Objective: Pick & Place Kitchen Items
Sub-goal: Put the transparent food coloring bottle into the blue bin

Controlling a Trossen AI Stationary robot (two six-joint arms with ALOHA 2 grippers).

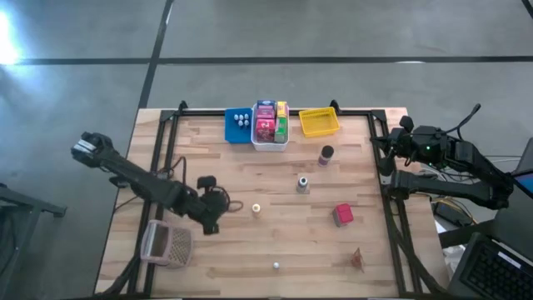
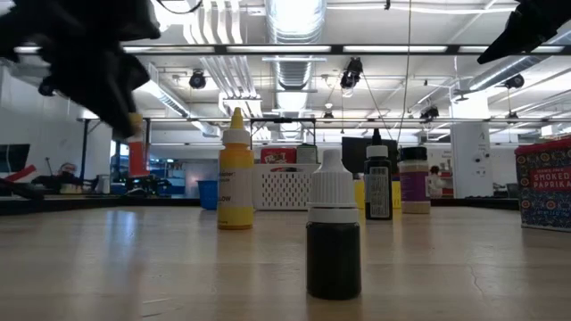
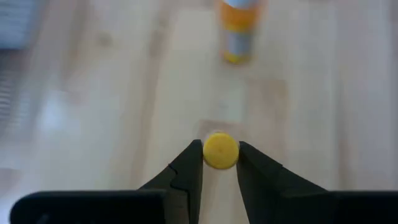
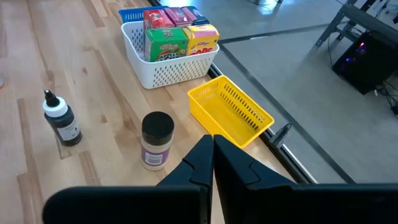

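Small red bottle with yellow cap, half-hidden in left end effector (image 3: 219, 163)

Two black jointed arms, tapered black fingers (image 3: 186, 177), loose cables

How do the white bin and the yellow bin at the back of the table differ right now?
The white bin is packed with upright toy grocery boxes; the yellow bin holds nothing. The white bin is deeper, with perforated walls, while the yellow bin is shallower with slotted walls. The white bin sits square to the table edge; the yellow one is turned slightly. Both are plastic and stand side by side.
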